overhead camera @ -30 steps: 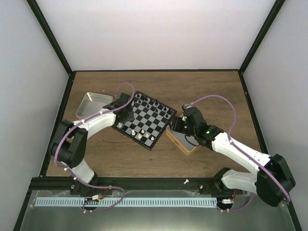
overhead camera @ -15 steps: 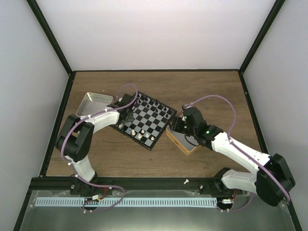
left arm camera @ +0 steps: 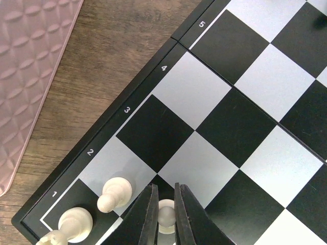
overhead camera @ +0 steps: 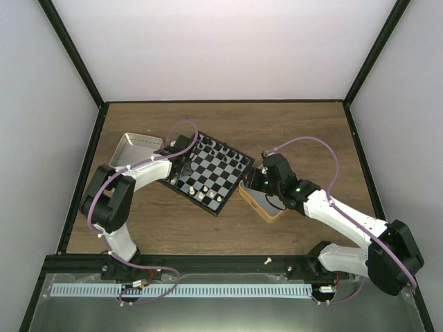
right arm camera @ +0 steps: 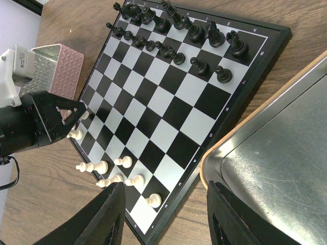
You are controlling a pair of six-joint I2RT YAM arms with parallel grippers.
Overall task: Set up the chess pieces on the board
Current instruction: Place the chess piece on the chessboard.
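The black-and-grey board [overhead camera: 220, 166] lies at the table's middle. Black figures [right arm camera: 173, 28] fill its far rows. Several cream-white chess pieces [right arm camera: 124, 162] stand at its near-left corner. My left gripper [overhead camera: 182, 164] is over the board's left edge. In the left wrist view it [left arm camera: 165, 214] is shut on a white pawn [left arm camera: 165, 219] that stands on a square in row 2, beside another white pawn [left arm camera: 114, 193]. My right gripper [overhead camera: 258, 178] is open and empty over the board's right edge; in the right wrist view it [right arm camera: 168, 219] frames the board's near corner.
A silver tin [overhead camera: 135, 149] sits left of the board; its side shows pink in the wrist views [left arm camera: 30, 66]. An orange-rimmed tin [overhead camera: 264, 203] lies right of the board, under my right wrist [right arm camera: 276, 153]. Black frame posts and white walls enclose the table.
My left arm has folded in, its elbell shifting right, and the gripper has moved a little along the board's left edge, then held still. The right arm has not moved.
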